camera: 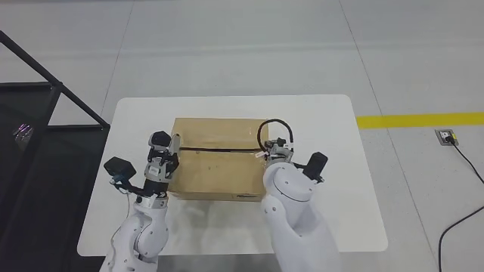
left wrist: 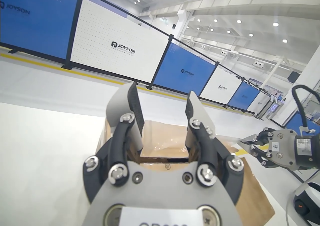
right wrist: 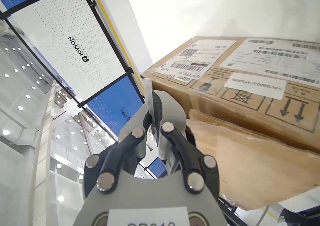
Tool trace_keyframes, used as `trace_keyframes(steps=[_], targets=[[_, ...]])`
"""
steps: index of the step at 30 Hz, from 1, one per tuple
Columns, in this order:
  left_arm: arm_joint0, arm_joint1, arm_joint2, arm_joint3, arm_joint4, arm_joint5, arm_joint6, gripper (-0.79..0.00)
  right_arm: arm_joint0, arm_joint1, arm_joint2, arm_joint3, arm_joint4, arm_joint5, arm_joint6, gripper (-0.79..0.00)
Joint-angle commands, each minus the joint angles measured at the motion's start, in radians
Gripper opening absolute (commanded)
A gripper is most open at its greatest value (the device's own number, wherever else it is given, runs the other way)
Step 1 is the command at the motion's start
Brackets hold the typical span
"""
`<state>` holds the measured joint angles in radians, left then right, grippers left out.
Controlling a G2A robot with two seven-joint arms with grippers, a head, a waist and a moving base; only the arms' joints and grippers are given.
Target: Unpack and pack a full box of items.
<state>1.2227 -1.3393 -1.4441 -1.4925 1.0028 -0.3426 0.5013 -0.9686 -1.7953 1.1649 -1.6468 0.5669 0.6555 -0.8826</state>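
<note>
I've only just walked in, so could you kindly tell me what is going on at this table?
A two-armed robot is working on a cardboard box on the table. Its right gripper is shut on a strip of clear tape at one end of the box, while the left gripper is open at the other end. The box is not yet opened, so unpacking has not begun.

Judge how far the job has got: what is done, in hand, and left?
Done: nothing yet; the box lies closed on the table. In hand: the right gripper, jaws shut, pinches a clear tape strip at a box corner; the left gripper is open over the seam. Left: opening, unpacking, repacking.
</note>
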Motion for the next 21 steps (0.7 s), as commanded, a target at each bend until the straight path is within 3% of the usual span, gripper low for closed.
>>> trace_keyframes(steps=[1, 3, 4, 5, 12, 21], targets=[[0.004, -0.001, 0.001, -0.002, -0.004, 0.012, 0.011, -0.32, -0.017, 0.0, 0.0, -0.022, -0.001, 0.02, 0.009, -0.785], [0.005, -0.004, 0.005, -0.004, -0.013, 0.024, 0.027, -0.231, -0.035, 0.001, 0.005, -0.058, 0.004, 0.047, 0.025, -0.785], [0.004, -0.005, 0.008, -0.005, -0.013, 0.029, 0.031, -0.037, -0.045, 0.002, 0.008, -0.078, 0.011, 0.064, 0.039, -0.785], [0.003, -0.005, 0.01, -0.005, -0.012, 0.033, 0.032, 0.0, -0.054, 0.003, 0.013, -0.1, 0.019, 0.085, 0.055, -0.785], [0.007, -0.008, 0.021, 0.004, 0.02, 0.042, 0.075, 0.0, -0.09, 0.004, 0.054, -0.169, 0.067, 0.179, 0.081, -0.785], [0.081, -0.003, 0.021, -0.042, 0.038, -0.073, 0.151, 0.0, -0.068, -0.008, 0.066, -0.162, 0.115, 0.209, 0.015, -0.785]])
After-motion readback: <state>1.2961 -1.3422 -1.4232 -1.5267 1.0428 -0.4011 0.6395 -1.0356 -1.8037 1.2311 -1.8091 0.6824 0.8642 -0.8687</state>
